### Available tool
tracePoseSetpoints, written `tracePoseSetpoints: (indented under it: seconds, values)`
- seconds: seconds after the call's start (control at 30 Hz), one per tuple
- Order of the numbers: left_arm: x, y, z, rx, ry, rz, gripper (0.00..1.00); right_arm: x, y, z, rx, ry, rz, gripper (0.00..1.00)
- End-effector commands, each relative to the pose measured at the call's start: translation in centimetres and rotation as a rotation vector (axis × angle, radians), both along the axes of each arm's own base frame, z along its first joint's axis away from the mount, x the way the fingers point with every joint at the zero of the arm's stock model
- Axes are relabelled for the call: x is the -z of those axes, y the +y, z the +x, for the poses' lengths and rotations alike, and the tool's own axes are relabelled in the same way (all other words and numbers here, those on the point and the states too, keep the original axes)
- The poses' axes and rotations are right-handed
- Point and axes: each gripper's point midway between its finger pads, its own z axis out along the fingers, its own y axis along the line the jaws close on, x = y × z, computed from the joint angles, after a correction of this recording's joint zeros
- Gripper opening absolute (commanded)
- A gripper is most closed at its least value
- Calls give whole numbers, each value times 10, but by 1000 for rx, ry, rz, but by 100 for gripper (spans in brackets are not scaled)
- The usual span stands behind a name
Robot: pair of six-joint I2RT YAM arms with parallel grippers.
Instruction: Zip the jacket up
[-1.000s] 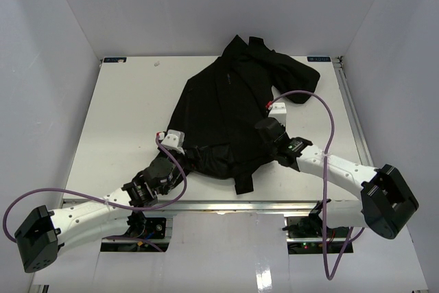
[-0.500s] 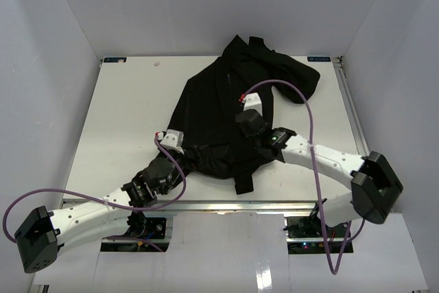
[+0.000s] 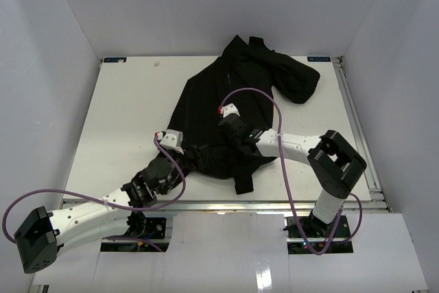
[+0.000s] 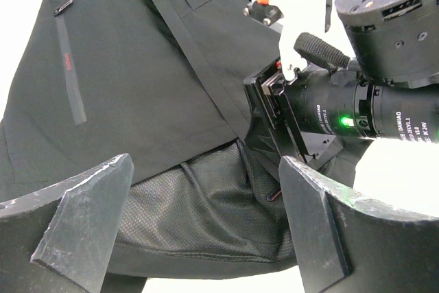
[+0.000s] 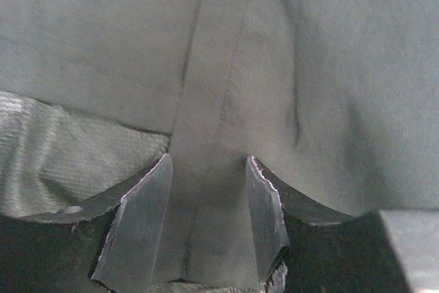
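Note:
The black jacket [image 3: 212, 101] lies spread on the white table, collar far, hem near. My left gripper [image 3: 185, 154] hovers at the near left hem, open wide. In the left wrist view its fingers [image 4: 206, 169] frame the turned-up mesh lining [image 4: 206, 204], touching nothing. My right gripper [image 3: 230, 138] is down on the lower middle front of the jacket. In the right wrist view it stands open [image 5: 208, 162], its fingers straddling the flat front seam strip [image 5: 212, 66] without pinching it. The zipper's slider is not visible.
The left wrist view shows the right gripper's body [image 4: 343, 111] just ahead and to the right. A chest pocket zip [image 4: 68, 66] marks the jacket's left panel. Purple cables [image 3: 274, 101] loop over the jacket. White walls enclose the table [image 3: 116, 108]; a rail [image 3: 353, 114] runs along its right edge.
The right arm swung left across the jacket, from the right part of the hem to the middle front, and its jaws widened. The left arm stayed put.

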Motion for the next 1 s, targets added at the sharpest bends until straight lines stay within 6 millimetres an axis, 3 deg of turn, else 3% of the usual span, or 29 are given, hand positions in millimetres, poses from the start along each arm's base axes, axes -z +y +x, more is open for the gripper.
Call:
tracePoseSetpoints:
  seconds: [0.0,0.27,0.53,0.97]
  values:
    - [-12,-2,0,6,-21,-24,98,-9,13,6,-26,-39,52,54]
    - [-12,-2,0,7,-21,-23,98,-12,19,2,-35,-54,52,55]
    - [-13,-3,0,11,-22,-26,98,7,7,-3,17,-41,-42,55]
    - [-12,-5,0,16,-21,-22,98,4,-5,1,81,-64,-83,45]
